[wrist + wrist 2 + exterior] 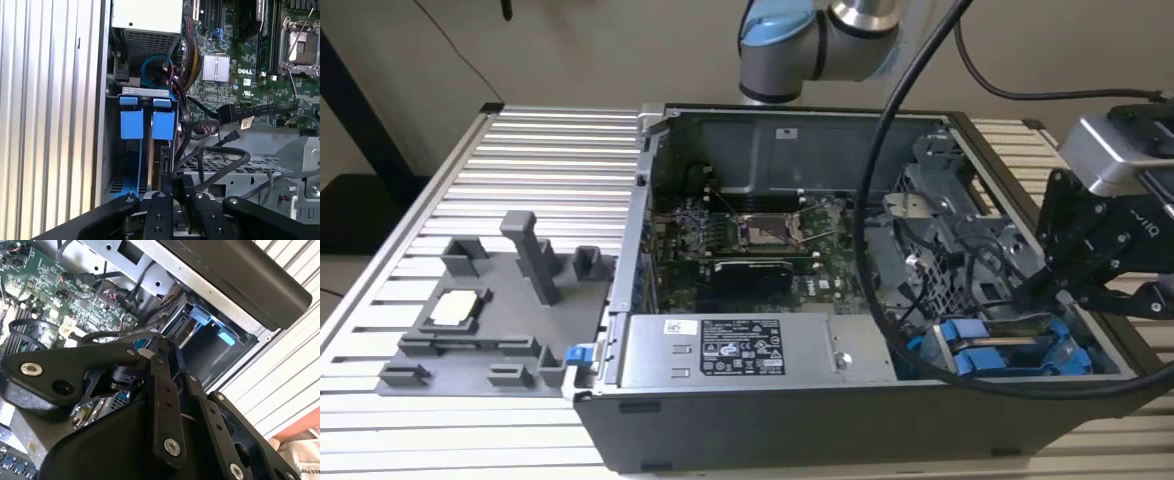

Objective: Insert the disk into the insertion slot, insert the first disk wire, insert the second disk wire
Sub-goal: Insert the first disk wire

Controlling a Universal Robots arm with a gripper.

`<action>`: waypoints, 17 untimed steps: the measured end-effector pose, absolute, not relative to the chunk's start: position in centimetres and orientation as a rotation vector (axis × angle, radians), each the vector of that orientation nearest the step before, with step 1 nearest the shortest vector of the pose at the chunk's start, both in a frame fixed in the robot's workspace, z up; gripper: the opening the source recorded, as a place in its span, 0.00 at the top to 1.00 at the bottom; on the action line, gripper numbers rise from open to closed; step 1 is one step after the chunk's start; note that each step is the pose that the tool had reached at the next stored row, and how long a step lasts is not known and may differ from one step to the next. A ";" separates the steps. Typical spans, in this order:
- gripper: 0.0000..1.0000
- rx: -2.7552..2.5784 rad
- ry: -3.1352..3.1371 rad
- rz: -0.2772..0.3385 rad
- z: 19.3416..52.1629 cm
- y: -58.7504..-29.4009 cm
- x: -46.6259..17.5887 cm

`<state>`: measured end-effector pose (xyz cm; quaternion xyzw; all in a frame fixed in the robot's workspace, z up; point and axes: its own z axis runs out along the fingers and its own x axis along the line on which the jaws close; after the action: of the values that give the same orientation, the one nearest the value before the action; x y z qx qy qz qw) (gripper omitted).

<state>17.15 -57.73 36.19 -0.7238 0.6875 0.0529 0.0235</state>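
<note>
A pale beige wall [587, 50] rises behind the gripper [1027, 300]. The ribbed silver worktop [520, 140] runs beneath it and spreads well away to its far side, where a dark slanting post [354, 90] stands against the wall. The light is soft and even.

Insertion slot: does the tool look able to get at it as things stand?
Probably yes. In the first wrist view the tool hangs right at the slot, lined up with it. The case is open on that side. The black cables run beside the slot, not across it.
</note>
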 end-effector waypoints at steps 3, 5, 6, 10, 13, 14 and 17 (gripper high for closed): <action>0.81 -2.240 2.129 0.164 36.1 -58.0 17.5; 0.81 -2.239 2.130 0.164 35.9 -58.1 17.6; 0.81 -2.238 2.131 0.164 35.9 -58.2 17.6; 0.81 -2.237 2.132 0.165 35.5 -58.4 17.7; 0.81 -2.237 2.132 0.164 35.5 -58.4 17.7; 0.81 -2.237 2.132 0.164 35.5 -58.4 17.7; 0.81 -2.237 2.132 0.164 35.5 -58.5 17.7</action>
<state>17.73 -58.45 35.48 -0.7226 0.6888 0.0531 0.0235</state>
